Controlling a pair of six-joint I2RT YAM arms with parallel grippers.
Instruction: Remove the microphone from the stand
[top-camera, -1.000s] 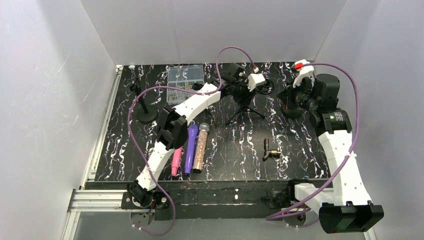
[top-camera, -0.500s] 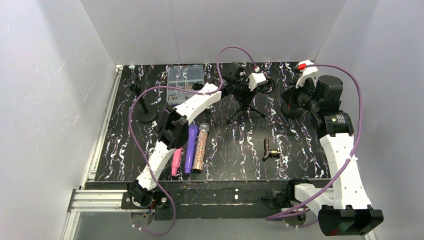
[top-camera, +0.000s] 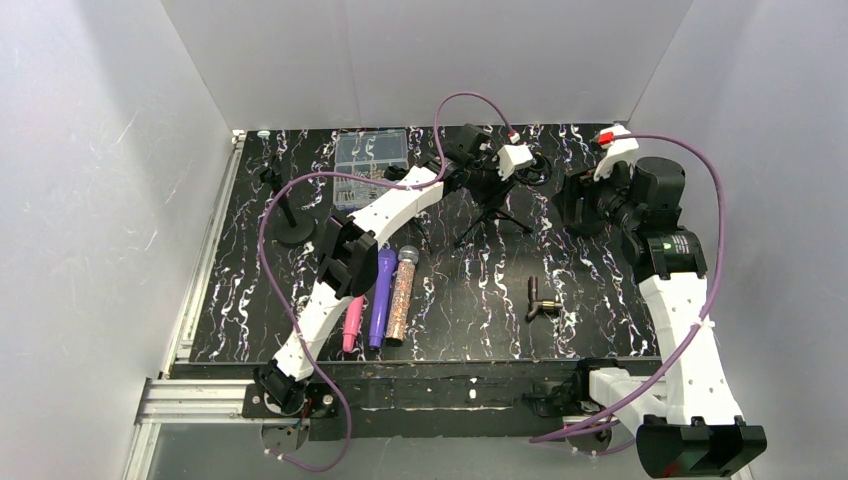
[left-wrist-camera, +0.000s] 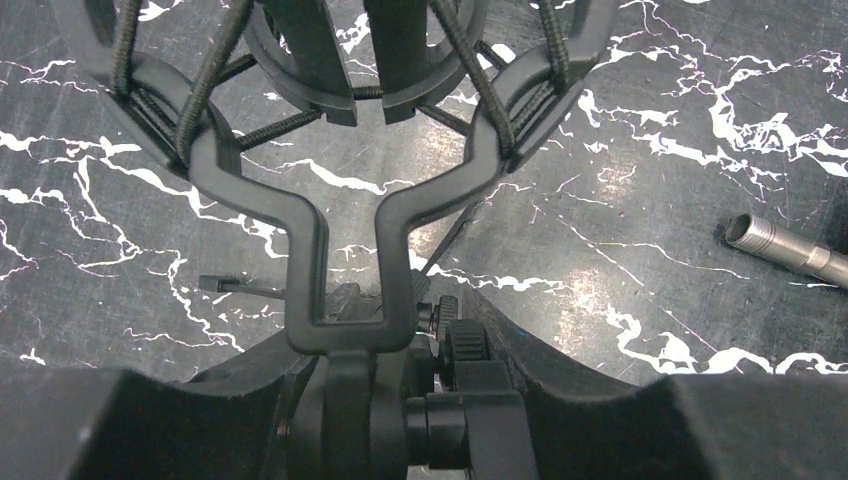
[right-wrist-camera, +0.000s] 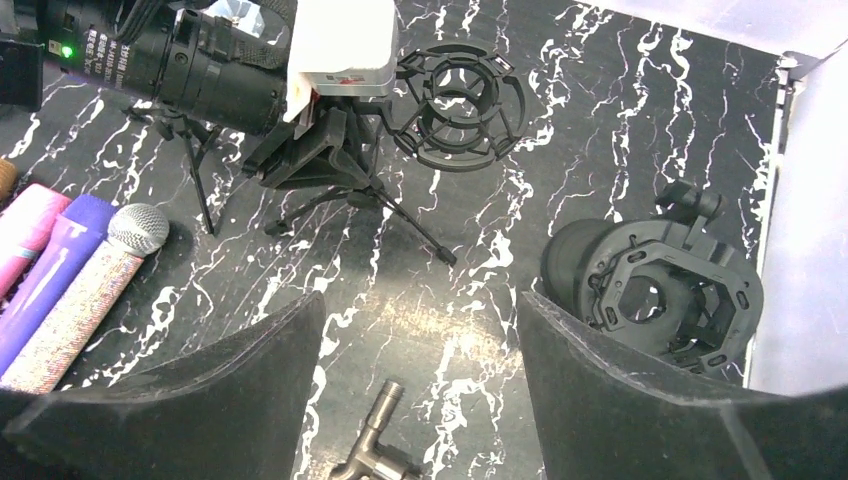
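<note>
The stand (top-camera: 490, 212) is a small black tripod at the back middle, and its ring mount (right-wrist-camera: 460, 100) is empty. My left gripper (top-camera: 487, 178) is shut on the stand's neck (left-wrist-camera: 345, 330) just below the ring, with the jaws (left-wrist-camera: 400, 400) pressed against the joint. The black microphone (right-wrist-camera: 650, 290), round-bodied with a hexagonal frame, lies on the table near the right wall. My right gripper (right-wrist-camera: 420, 330) hangs above the table just left of it, open and holding nothing. In the top view that gripper (top-camera: 582, 198) covers the microphone.
Pink (top-camera: 353, 322), purple (top-camera: 381, 295) and glittery (top-camera: 403, 292) hand microphones lie side by side at the front left. A metal T-fitting (top-camera: 541, 300) lies mid-table. A clear parts box (top-camera: 372, 152) and a round-base stand (top-camera: 290, 225) sit at the back left.
My right gripper has gone from shut to open and its wrist has shifted slightly towards the front. The left arm and the stand have not moved.
</note>
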